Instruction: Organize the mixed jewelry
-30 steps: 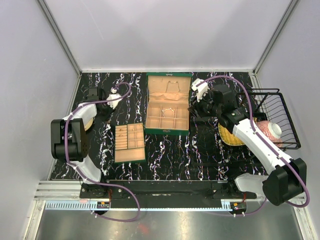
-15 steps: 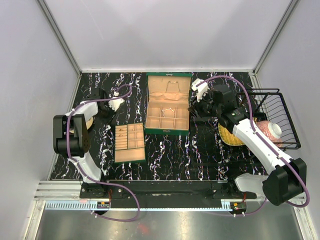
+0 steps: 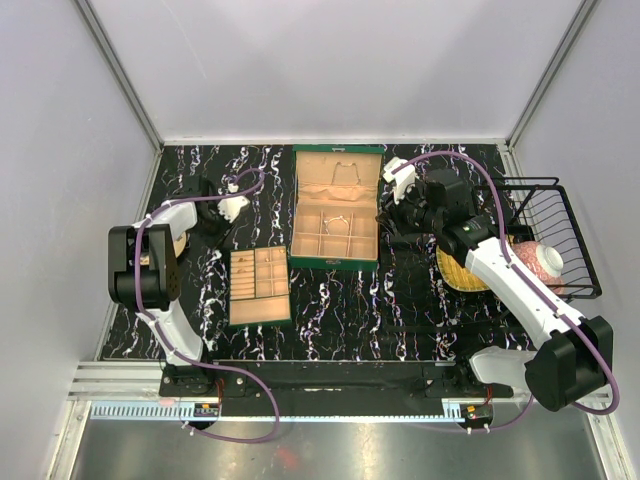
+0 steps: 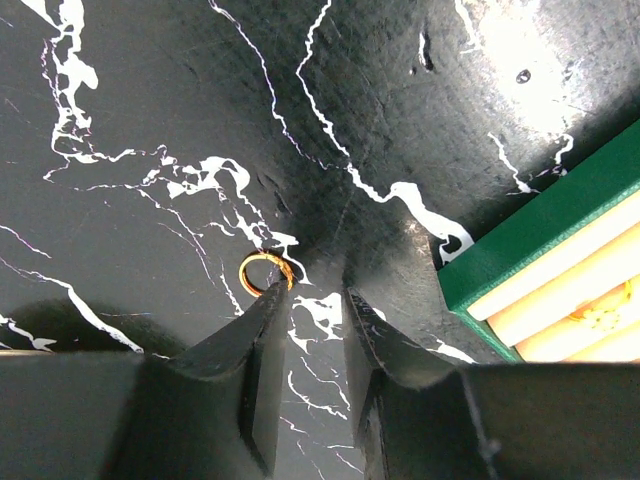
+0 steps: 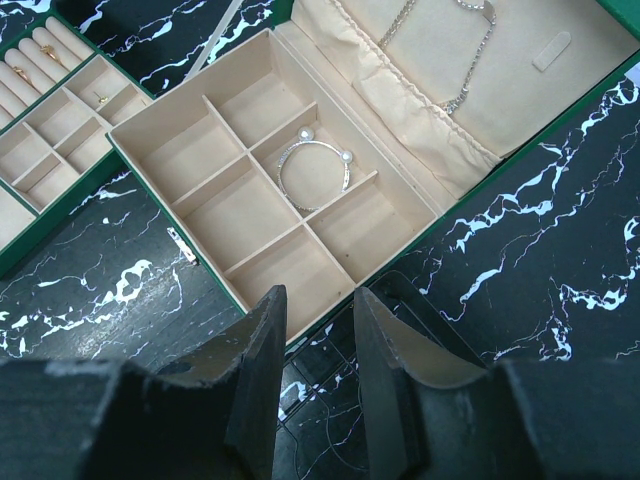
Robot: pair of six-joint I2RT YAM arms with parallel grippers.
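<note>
Gold ring (image 4: 265, 273) is lying on the bench (image 4: 150, 100) just beside the left end effector (image 4: 313, 298), whose fingers are standing apart, apparently aligning for pickup. The right end effector (image 5: 315, 300), likewise apart, is hovering over the green box (image 5: 212, 275), where the bracelet (image 5: 313, 168) is sitting in a compartment.

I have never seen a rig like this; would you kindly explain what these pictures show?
Two robot arms are bolted at the near edge of a black, white-veined marble table. One picture looks down from a fixed overhead camera; the other two come from a camera on each wrist, so the dark fingers at the bottom are that arm's own. The left end effector is open, low over the table, with a small gold ring lying loose beside one fingertip. The right end effector, also open, hovers by an open green box with tan compartments, where a silver pearl-tipped bracelet lies and a thin silver chain rests in the lid. A tan compartmented tray sits nearby. Nothing is held.
</note>
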